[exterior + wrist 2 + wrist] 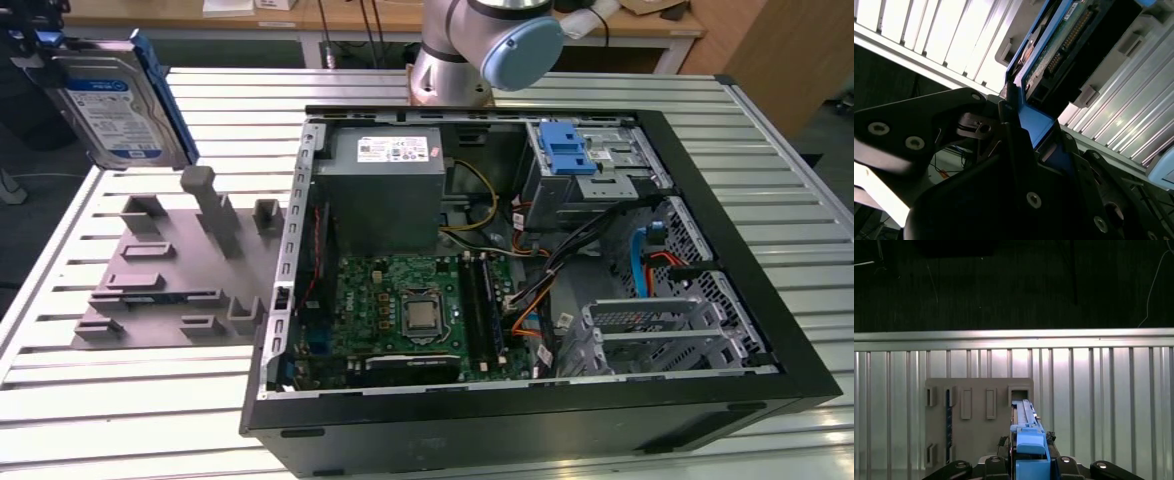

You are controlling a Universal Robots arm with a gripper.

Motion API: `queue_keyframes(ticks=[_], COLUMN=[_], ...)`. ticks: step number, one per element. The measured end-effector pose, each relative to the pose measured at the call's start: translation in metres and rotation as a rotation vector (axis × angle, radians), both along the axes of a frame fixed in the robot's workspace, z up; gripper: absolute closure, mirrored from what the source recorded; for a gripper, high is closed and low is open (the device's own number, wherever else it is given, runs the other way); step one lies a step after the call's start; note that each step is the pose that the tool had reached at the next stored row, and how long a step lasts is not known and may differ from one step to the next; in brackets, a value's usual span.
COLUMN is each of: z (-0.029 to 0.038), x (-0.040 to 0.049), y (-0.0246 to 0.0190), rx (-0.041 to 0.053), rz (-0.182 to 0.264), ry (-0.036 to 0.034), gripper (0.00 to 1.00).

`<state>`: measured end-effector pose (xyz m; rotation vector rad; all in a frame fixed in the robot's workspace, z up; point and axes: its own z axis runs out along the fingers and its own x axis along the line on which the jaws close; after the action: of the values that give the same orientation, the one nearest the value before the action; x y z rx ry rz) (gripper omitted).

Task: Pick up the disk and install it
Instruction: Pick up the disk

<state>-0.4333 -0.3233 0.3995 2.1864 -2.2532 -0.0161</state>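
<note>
Disk: the flat silver hard drive with a white-and-blue label and blue plastic bracket (118,105) hung upright in the air over the grey slotted holder (160,270), to the exterior view's left of the open black computer case (747,395).
Hand: your black gripper (1024,140) was clamped on the bracket's blue edge.
Handling: likely rigid, fairly heavy and shock-sensitive. You'd best hold the bracket's sides, not the circuit board.
</note>
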Motion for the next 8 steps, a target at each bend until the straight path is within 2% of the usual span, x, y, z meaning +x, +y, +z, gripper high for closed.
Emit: queue_keyframes(ticks=[8], z=[0.0046], x=[0.0], y=[0.0], rx=[0.0], rz=[0.0], ry=[0.0], gripper=[0.64])
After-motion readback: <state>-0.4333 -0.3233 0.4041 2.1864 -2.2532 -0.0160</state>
